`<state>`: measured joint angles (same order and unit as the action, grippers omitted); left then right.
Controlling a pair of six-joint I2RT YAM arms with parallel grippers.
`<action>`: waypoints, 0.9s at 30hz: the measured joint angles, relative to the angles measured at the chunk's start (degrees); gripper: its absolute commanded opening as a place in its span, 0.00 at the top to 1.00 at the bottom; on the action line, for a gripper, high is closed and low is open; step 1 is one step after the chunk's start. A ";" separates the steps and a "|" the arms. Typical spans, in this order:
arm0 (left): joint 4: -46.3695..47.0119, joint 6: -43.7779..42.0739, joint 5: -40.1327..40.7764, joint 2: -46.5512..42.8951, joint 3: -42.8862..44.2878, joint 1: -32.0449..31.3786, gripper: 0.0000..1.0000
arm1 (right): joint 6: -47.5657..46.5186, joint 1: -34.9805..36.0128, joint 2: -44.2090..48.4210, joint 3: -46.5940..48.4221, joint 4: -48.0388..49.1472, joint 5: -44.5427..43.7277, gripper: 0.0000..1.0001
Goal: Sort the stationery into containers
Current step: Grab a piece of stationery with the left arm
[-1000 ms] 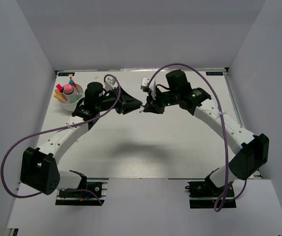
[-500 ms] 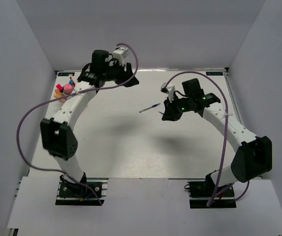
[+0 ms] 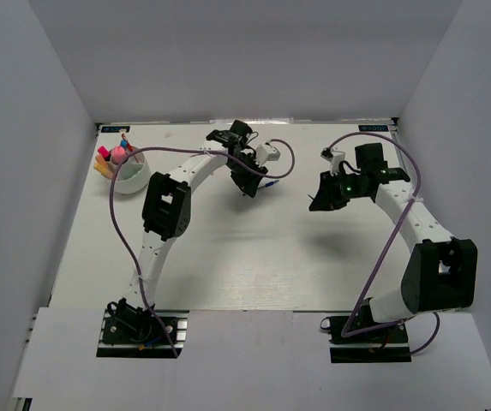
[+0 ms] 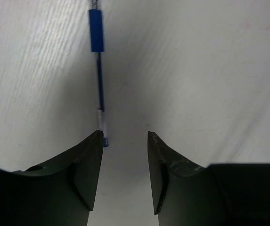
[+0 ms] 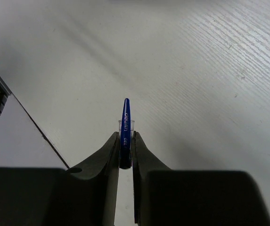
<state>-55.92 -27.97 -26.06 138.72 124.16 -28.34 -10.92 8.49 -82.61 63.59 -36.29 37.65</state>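
Left claw (image 4: 124,137) has swung from the far edge of the desk (image 3: 228,257) to the blue pen (image 4: 98,70), released to take it; right claw (image 5: 126,141) clenches a blue cap (image 5: 126,113), probably the pen's.

The white ribbed counter (image 3: 228,248) carries a low round white bowl (image 3: 134,183) at its far-left corner. A thin blue pen (image 4: 99,84) lies flat well right of the bowl.
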 measured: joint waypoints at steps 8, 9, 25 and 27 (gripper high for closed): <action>-1.07 -4.00 1.75 0.00 1.29 -1.51 0.46 | 0.39 -1.70 -0.15 0.68 -0.07 2.95 1.00; -0.81 -4.20 2.62 0.00 1.18 -1.57 0.46 | 0.52 -1.77 -0.28 0.96 -0.07 3.26 1.00; 2.45 -6.56 10.93 3.91 3.21 -5.27 0.56 | 1.11 -2.16 -1.25 3.17 -0.11 4.55 1.00; 2.45 -7.06 11.13 4.22 3.30 -5.53 0.62 | 1.11 -2.16 -1.25 3.19 -0.15 4.55 1.00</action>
<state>-53.47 -35.03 -14.94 142.93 127.46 -33.87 -9.80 6.33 -83.85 66.78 -36.45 42.19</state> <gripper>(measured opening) 0.431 0.172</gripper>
